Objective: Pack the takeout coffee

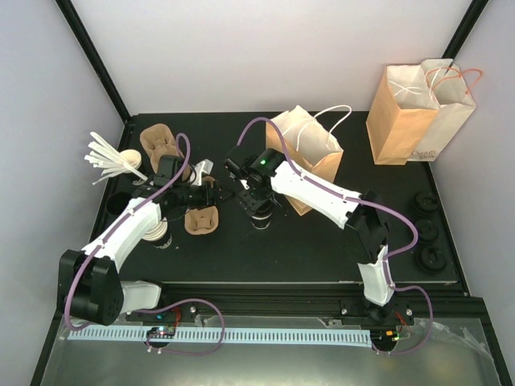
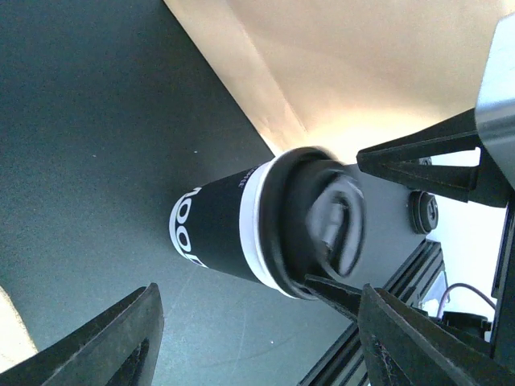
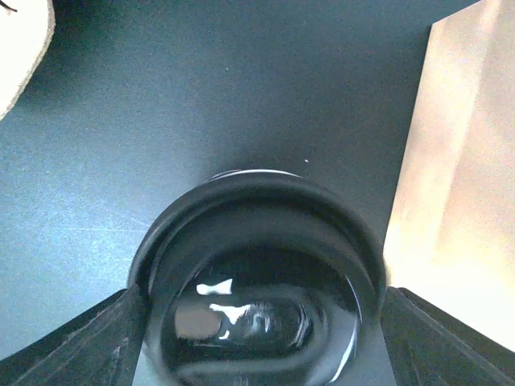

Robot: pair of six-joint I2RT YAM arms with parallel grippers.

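Note:
The takeout coffee [image 1: 261, 222], a black cup with a white band and a black lid [image 3: 257, 265], stands upright on the black table beside a brown paper bag [image 1: 310, 157]. My right gripper [image 1: 259, 206] hangs straight over it. In the right wrist view this gripper [image 3: 257, 334] is open, its fingers [image 3: 96, 338] close on either side of the lid rim. The left gripper [image 1: 211, 193] sits just left of the cup, open and holding nothing. In the left wrist view it [image 2: 269, 346] faces the cup [image 2: 225, 233], and the right arm's fingertips [image 2: 418, 165] flank the lid.
Two more paper bags [image 1: 418, 112] stand at the back right. Cardboard cup carriers [image 1: 201, 219] lie at the back left [image 1: 161, 145] and by the left gripper. White sticks [image 1: 109, 157] fan out at the left edge. Loose black lids [image 1: 426, 233] lie along the right edge.

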